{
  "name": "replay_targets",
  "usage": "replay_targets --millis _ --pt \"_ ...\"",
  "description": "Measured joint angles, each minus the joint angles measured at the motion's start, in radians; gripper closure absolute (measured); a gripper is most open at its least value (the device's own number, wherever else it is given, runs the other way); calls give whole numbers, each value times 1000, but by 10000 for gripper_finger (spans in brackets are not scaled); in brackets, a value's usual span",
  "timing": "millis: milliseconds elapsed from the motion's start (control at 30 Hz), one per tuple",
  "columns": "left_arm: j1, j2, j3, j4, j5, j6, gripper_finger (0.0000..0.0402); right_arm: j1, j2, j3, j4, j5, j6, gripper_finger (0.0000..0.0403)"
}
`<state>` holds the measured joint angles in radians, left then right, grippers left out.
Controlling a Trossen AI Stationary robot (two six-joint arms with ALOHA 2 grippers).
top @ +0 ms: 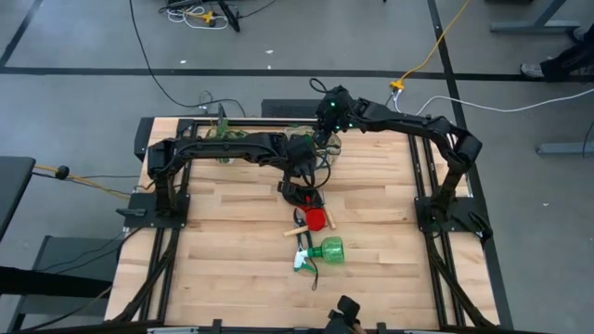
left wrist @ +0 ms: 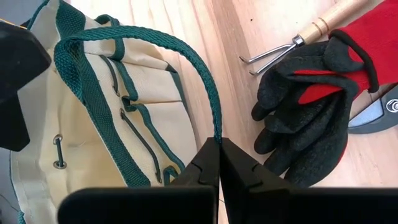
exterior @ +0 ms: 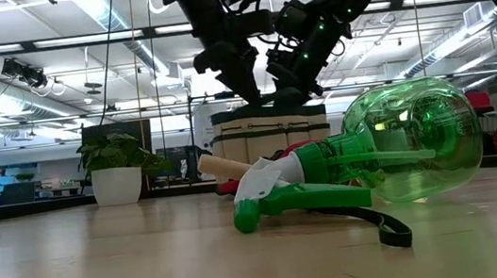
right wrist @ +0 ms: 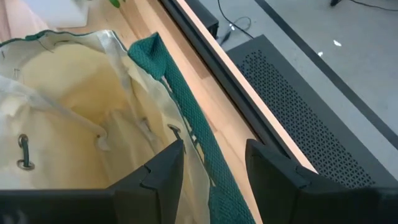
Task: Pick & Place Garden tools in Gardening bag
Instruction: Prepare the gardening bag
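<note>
Bright, even light comes from ceiling strip lights [exterior: 109, 9] seen in the low view, casting only soft shadows on the table [top: 241, 260]. The spray bottle [exterior: 401, 144] shows glare spots, and the near tabletop is blurred.

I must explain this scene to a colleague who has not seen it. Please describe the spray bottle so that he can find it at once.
Start at the wooden table and find the tools lying near its middle. The spray bottle lies on its side nearest the front edge, just beyond the gloves. It alone is clear green plastic with a green trigger.
</note>
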<state>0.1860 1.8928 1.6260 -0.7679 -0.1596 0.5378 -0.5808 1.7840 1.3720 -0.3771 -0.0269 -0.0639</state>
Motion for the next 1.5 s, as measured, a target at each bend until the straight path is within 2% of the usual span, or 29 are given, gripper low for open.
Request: replay_targets --millis 700,833,1167,1500 --pt "1 0 0 1 0 0 399 19 71 10 1 17 -5 236" --pt "1 0 0 1 0 -1 399 20 71 14 1 8 -6 266" --pt "1 0 0 1 0 0 399 20 71 14 -7 -12 -24 392" --pt "1 0 0 1 0 0 399 23 70 14 -20 -35 -27 401"
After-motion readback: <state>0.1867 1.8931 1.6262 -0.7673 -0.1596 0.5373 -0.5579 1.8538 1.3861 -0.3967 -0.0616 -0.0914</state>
